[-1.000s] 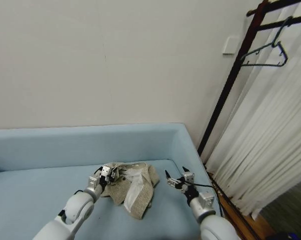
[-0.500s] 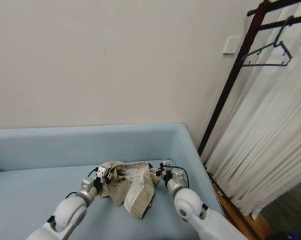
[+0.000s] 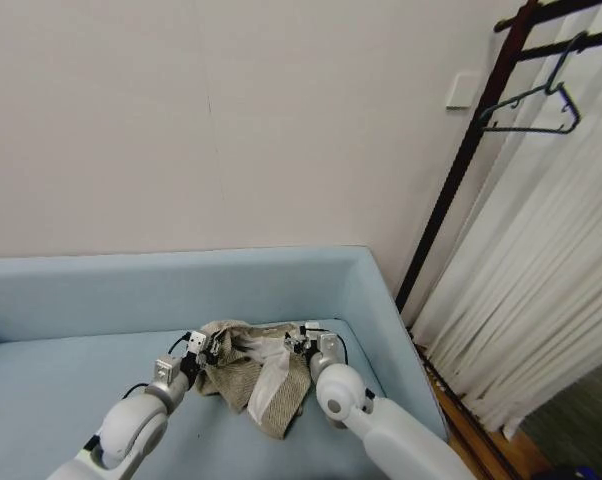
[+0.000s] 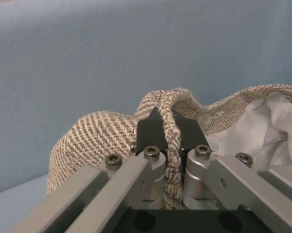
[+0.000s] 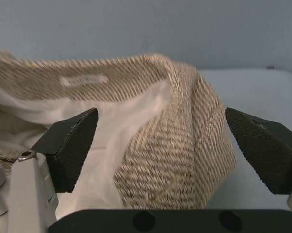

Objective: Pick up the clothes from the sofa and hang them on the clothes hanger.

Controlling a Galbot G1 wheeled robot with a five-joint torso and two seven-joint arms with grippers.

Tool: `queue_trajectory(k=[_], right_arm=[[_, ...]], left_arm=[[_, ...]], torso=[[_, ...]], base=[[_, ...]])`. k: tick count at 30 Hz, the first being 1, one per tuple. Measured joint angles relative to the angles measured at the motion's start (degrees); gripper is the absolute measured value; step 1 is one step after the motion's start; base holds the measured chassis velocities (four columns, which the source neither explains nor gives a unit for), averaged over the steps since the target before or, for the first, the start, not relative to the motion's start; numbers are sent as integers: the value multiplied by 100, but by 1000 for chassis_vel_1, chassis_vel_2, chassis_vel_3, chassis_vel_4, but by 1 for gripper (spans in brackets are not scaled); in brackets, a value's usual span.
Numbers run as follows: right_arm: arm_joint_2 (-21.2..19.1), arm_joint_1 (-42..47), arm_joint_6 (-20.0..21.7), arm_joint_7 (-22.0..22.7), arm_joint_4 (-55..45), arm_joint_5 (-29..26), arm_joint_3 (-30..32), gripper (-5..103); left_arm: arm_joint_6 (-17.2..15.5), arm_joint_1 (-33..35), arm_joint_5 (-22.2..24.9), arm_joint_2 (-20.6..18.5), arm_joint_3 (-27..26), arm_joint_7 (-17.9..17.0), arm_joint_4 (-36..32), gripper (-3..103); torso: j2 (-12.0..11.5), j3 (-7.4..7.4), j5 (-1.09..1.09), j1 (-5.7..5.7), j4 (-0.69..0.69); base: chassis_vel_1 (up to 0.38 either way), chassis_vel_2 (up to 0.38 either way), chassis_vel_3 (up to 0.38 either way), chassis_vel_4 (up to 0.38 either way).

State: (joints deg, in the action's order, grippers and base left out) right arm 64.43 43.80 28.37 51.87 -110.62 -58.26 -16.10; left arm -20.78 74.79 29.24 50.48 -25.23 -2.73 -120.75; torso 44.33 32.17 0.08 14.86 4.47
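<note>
Beige-and-brown woven garment (image 3: 236, 378) with white lining on a pale blue sofa (image 3: 61, 400); black hanger (image 3: 526, 129)

Rough knit, matt cloth, brushed metal.
The garment (image 4: 102, 133) is coarse beige open-weave knit with a smooth white lining (image 5: 112, 126). The sofa (image 3: 81, 290) is matt pale-blue fabric with a fine grain. The left gripper (image 4: 168, 131) has brushed metal bars (image 4: 112, 189), shiny screws (image 4: 113, 158) and matt black pads (image 4: 189, 133); the right gripper (image 5: 160, 145) has the same matt black pads. The arms (image 3: 381, 440) are glossy white plastic. The hanger (image 3: 531, 105) is thin dark wire, and the curtain (image 3: 541, 280) is soft white cloth.
</note>
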Motion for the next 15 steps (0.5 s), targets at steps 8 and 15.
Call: queue_trajectory(k=[8, 15], right_arm=[[59, 252, 0, 221, 72, -44, 1, 75], [29, 335, -21, 200, 55, -33, 48, 48]], left_arm=[[3, -23, 9, -3, -22, 26, -13, 3], [9, -78, 20, -8, 16, 35, 10, 3]], torso=[[1, 0, 0, 0, 0], [1, 0, 0, 0, 0]], base=[[0, 0, 0, 0], [0, 0, 0, 0]])
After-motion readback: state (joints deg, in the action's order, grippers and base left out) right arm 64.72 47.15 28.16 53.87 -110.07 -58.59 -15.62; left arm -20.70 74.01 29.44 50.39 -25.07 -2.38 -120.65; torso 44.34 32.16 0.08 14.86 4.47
